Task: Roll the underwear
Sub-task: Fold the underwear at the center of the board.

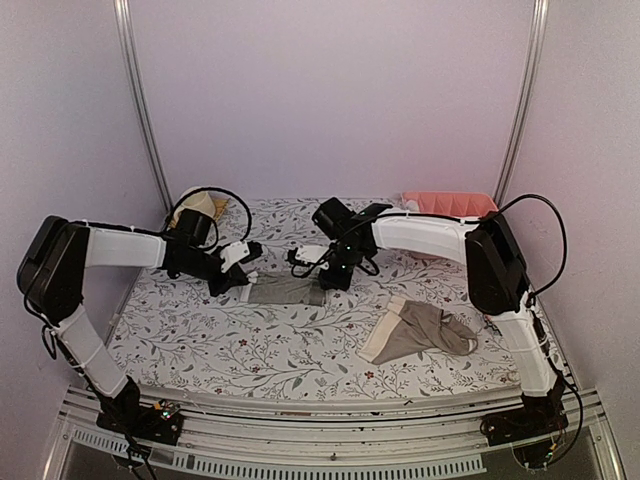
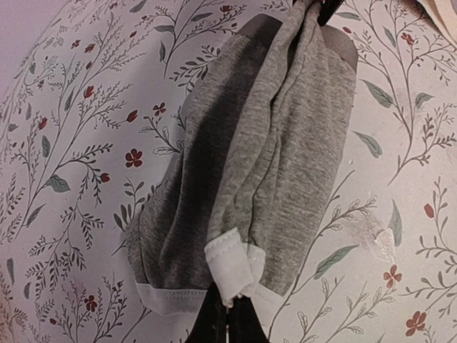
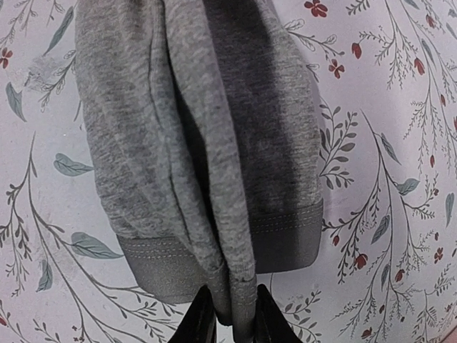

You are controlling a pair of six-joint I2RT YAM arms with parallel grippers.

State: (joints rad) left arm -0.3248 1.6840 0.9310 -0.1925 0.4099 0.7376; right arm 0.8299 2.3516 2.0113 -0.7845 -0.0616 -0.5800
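Nothing readable anywhere in these shots: the grey underwear (image 2: 285,143) shows no legible tag or brand, and the tablecloth (image 1: 250,350) is just a leaf-and-flower print with no words or numbers.

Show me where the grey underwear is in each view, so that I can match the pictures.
Top view: the grey underwear is a flat strip near the middle of the picture.
Left wrist view: it fills the centre; the left tool pinches its white edging at the bottom.
Right wrist view: it fills the centre-left; the right tool pinches a fold at the bottom.
Shared landmark: the flowered tablecloth under it.
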